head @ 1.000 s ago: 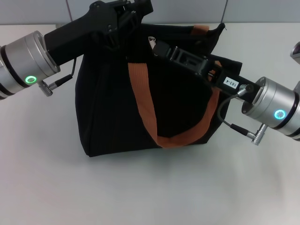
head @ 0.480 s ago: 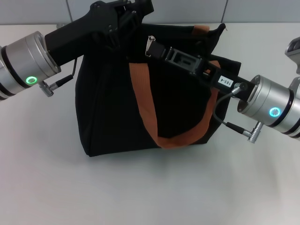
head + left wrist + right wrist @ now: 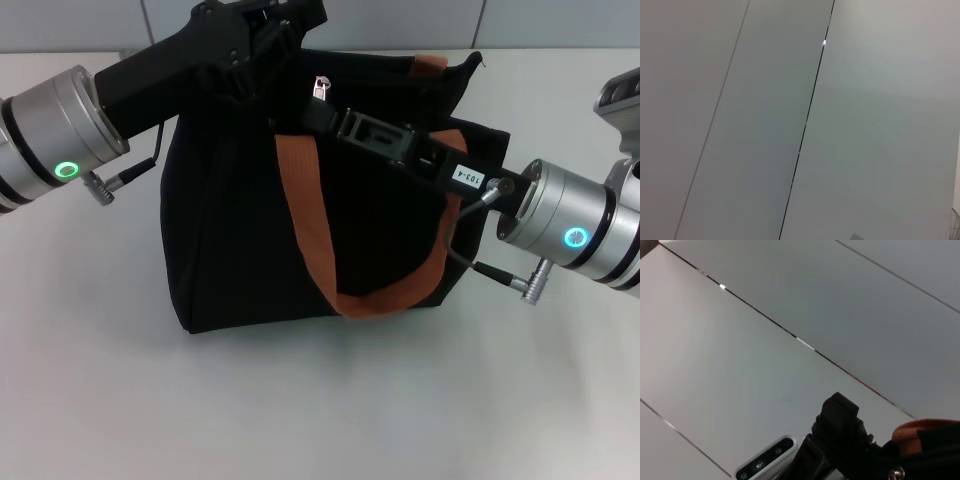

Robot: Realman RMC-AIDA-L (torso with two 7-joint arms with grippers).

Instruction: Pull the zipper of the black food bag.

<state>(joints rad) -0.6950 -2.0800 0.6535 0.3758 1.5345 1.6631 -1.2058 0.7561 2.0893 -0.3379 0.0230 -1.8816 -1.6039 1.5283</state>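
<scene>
The black food bag [image 3: 240, 220] stands upright in the middle of the table, with an orange-brown strap handle [image 3: 305, 200] hanging down its front. The silver zipper pull tab [image 3: 321, 86] sticks up at the bag's top edge. My right gripper [image 3: 318, 112] reaches in from the right along the top of the bag and is part open by the tab at its tip. My left gripper [image 3: 275, 40] comes from the left and sits at the bag's top back-left corner. The right wrist view shows a bit of orange strap [image 3: 925, 432] and a black gripper part [image 3: 840, 425].
The bag stands on a white table [image 3: 320, 400], with grey wall panels behind it. Cables hang from both wrists next to the bag's sides. The left wrist view shows only wall panels.
My right arm has moved left along the bag's top, and the silver pull tab at its tip has stayed about where it was. The left arm has stayed still.
</scene>
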